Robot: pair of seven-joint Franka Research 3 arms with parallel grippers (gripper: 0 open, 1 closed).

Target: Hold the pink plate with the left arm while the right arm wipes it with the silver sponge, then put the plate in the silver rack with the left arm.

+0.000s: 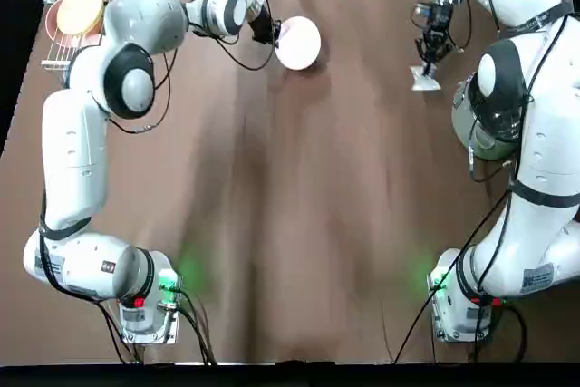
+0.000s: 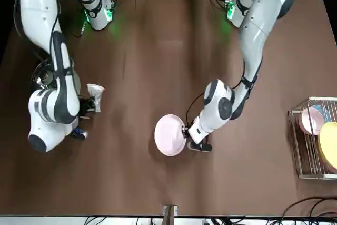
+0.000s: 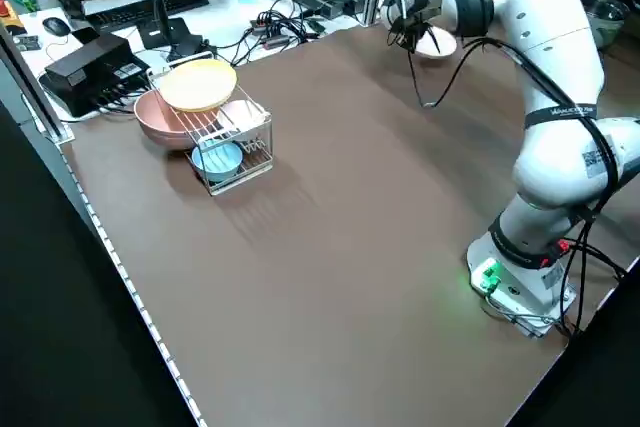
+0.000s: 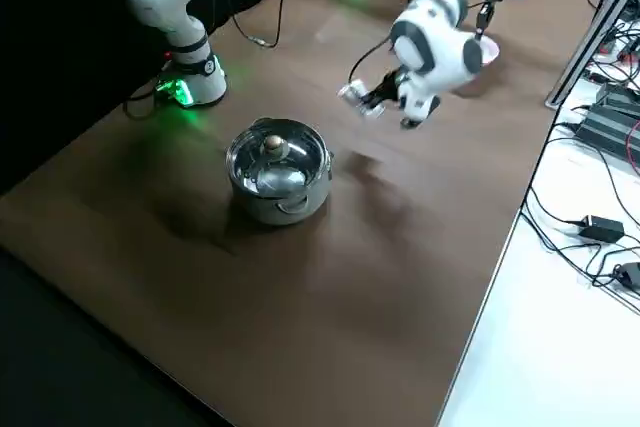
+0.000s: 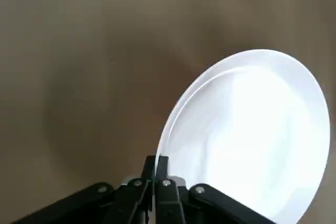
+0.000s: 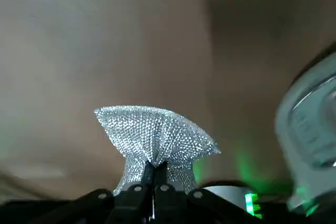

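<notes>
Top view shows the left gripper [image 1: 269, 32] far out over the table [image 1: 299, 224], pinched on the rim of the plate [image 1: 298, 43], which juts sideways from it toward the right arm. The left wrist view confirms it: both fingers are clamped on the plate's edge, the plate tilted up with its face exposed. That edge grip likely leaves the whole face free for wiping.

The right gripper [image 1: 426, 61] is well apart from the left, over the table's right side, squeezed on the sponge [image 1: 425, 79]. In the right wrist view the sponge [image 6: 156, 140] fans out beyond the fingertips, so the pad, not the fingers, would meet the plate.

No wiping now: sponge and plate are far apart, with bare table between them and nothing blocking a straight approach.

Just beside the right arm, on the side away from the plate, stands a steel pot [image 4: 278, 169] with a glass lid. The rack [image 3: 228, 142] sits well off to the left gripper's outer side, already carrying a yellow plate [image 3: 198, 84], a salmon dish [image 3: 160, 122] and a blue piece [image 3: 217, 159], so free slots look few.
</notes>
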